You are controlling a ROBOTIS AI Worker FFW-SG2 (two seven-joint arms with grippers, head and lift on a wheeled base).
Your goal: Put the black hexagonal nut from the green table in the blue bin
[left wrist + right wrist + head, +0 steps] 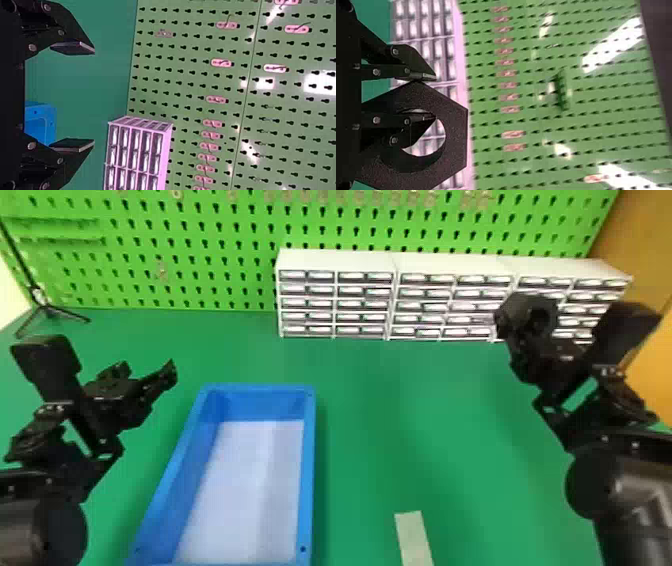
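Note:
My right gripper [531, 362] is raised at the right of the head view, before the white drawers. In its grip is the black hexagonal nut [517, 310]. The right wrist view has this gripper [435, 96] shut on one side of the nut [457, 126], one finger through the round hole and the other outside the rim. My left gripper [148, 374] stays above the green table [385, 405], left of the blue bin [310, 470]. In the left wrist view that gripper [94, 99] is open with nothing held, and a corner of the bin [50, 120] shows behind it.
White drawer units [340, 260] stand at the table's back, against a green pegboard [200, 255]. A pale strip [414, 537] lies right of the bin near the front. A small black tripod [45, 306] stands at the back left.

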